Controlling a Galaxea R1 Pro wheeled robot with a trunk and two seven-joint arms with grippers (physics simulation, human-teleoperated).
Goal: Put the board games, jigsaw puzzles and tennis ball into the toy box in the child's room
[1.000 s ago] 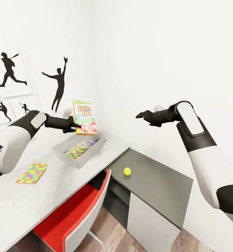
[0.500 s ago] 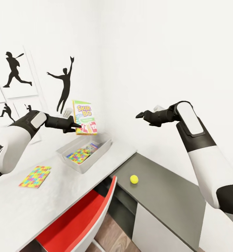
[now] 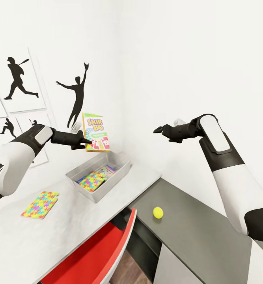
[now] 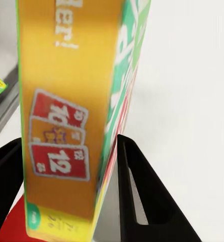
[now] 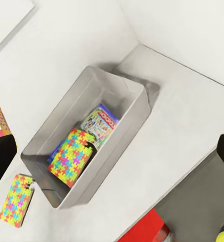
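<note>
Left pincer (image 3: 88, 142) clamps the Skip-Bo box (image 3: 95, 132); right pincer (image 3: 158, 129) state unclear

Red chair (image 3: 103, 252) tucked under white desk (image 3: 36, 232).

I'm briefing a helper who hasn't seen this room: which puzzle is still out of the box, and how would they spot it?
Start at the white table under the wall silhouettes. Past the grey toy box toward the near left lies a flat jigsaw puzzle, alone on the bare tabletop. Unlike its twin inside the box, it sits outside, and nothing touches it.
</note>
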